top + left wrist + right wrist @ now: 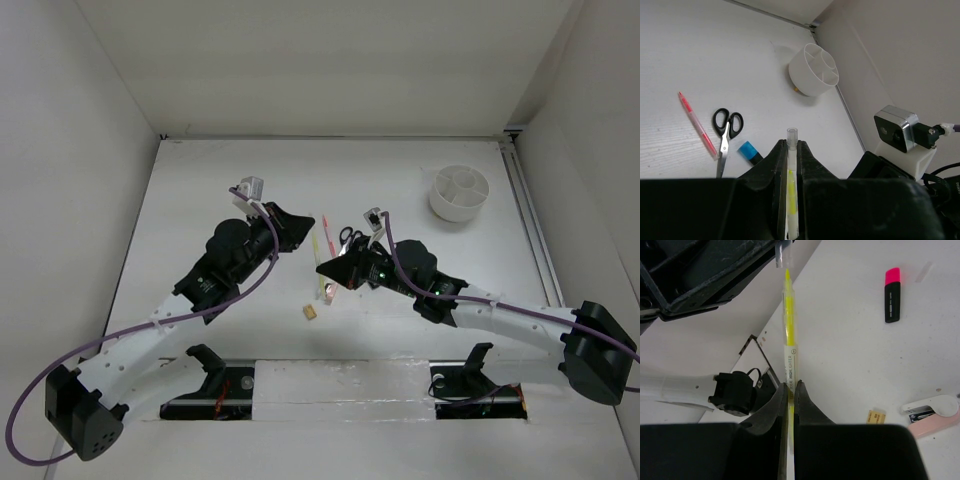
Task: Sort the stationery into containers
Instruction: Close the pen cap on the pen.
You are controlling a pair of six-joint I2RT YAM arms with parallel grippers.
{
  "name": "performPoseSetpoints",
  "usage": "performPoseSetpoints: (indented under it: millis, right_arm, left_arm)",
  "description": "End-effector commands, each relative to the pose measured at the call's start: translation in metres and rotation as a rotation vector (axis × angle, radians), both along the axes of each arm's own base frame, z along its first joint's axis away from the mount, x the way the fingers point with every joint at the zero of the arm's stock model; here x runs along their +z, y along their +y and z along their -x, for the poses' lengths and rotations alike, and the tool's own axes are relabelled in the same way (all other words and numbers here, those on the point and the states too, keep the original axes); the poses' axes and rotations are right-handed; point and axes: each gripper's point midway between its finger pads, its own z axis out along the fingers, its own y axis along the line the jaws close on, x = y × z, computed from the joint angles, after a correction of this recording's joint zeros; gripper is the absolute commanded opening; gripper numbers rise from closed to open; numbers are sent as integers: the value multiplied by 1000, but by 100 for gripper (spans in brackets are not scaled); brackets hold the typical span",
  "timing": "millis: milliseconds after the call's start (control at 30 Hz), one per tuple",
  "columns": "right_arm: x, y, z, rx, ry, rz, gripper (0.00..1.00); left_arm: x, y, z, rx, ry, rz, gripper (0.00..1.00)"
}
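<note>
The pale yellow stick (314, 246), a thin highlighter with a clear cap, is held above the table by my right gripper, with the cap off. My left gripper (792, 143) is shut on its clear cap (791, 170). My right gripper (790, 385) is shut on its barrel. In the top view the left gripper (296, 229) and right gripper (326, 268) face each other mid-table. The black-handled scissors (725, 132), the red pen (697, 124) and the blue-capped marker (748, 150) lie on the table. The pink-capped marker (892, 288) lies apart. The round white tub (460, 192) stands at the back right.
A tan eraser (311, 312) lies near the front, also in the right wrist view (876, 416). A pink and white item (935, 415) lies next to it. White walls enclose the table. A rail (530, 240) runs along the right edge.
</note>
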Motion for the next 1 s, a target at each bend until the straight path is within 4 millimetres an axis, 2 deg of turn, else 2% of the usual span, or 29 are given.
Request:
performPoseSetpoints:
  millis: [0,233,333,500,800,933,967]
  right_arm:
    - [37,4,3,17,-74,-78,0]
    - [37,5,4,26,-74,-79,0]
    - [30,3,1,7,-63,-63,0]
    - [39,2,0,-3,-75,-79,0]
    - [36,6,-6,-21,-66,-65,0]
    - [40,4,-10,-30,-72,-72,0]
    - [41,6,-11,-30,-72,-72,0]
  left_arm:
    - [25,0,-5,21,-57,52,0]
    - [25,2,-6,32,-57,51,0]
    - [25,2,-6,32,-57,51,0]
    - [20,1,-5,23,-50,46,0]
    - [19,-2,-3,5,-45,55,0]
    - [22,-2,0,-4,-53,62,0]
    - [17,-2,0,-4,-44,55,0]
